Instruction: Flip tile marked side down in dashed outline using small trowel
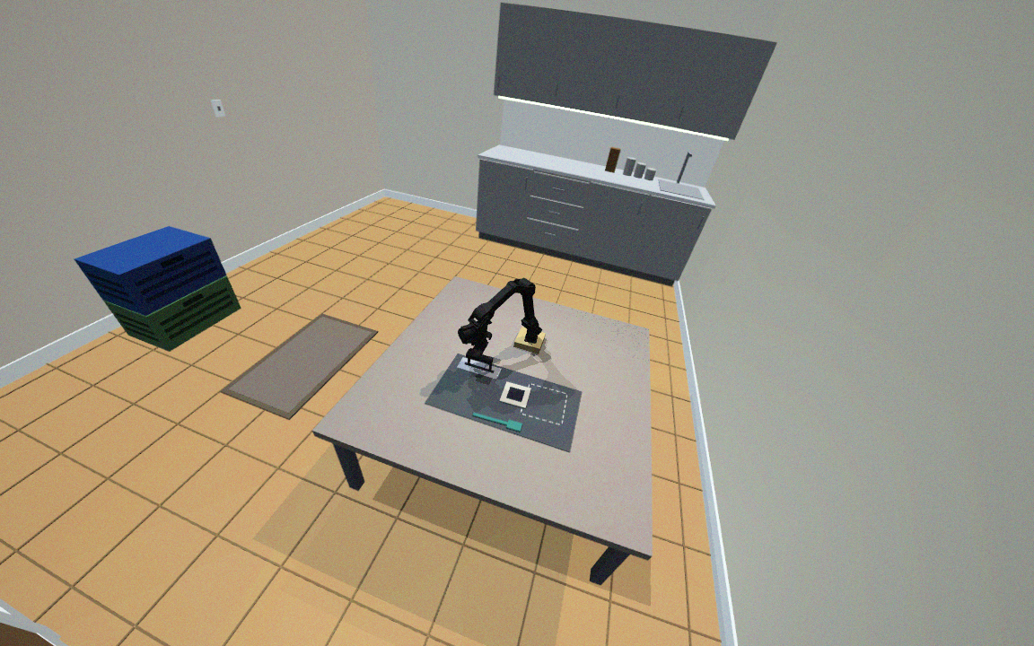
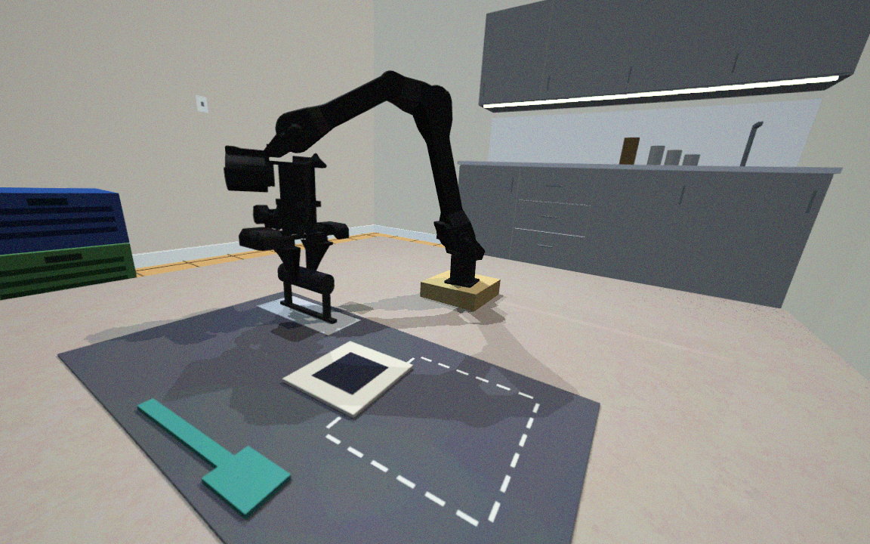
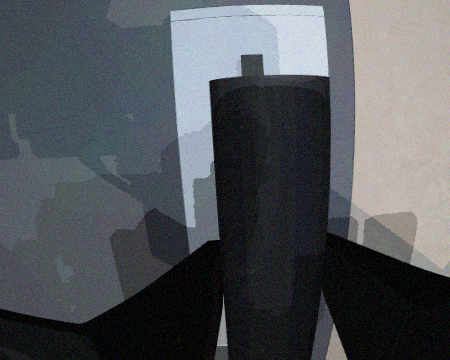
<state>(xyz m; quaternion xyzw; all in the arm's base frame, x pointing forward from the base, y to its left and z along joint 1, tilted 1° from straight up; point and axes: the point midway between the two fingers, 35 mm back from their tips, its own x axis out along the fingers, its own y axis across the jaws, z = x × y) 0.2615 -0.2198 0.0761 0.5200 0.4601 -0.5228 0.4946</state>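
Note:
The trowel (image 1: 468, 369) (image 2: 316, 280) (image 3: 272, 150) has a thick black bar handle on two posts above a pale flat blade. It lies level on the mat (image 1: 440, 395) (image 2: 120, 365) at its back left. My gripper (image 1: 477, 355) (image 2: 302, 269) (image 3: 269, 251) points down and is shut on the handle, one finger on each side. The white tile (image 1: 505, 397) (image 2: 350, 375) lies flat, its dark square mark facing up. It covers part of the left side of the dashed outline (image 2: 492, 511).
A teal flat tool (image 1: 513, 425) (image 2: 245, 480), a long strip with a square end, lies along the mat's front edge. The arm's wooden base block (image 1: 529, 341) (image 2: 455, 295) stands on the table (image 1: 392, 401) (image 2: 729, 406) behind the mat.

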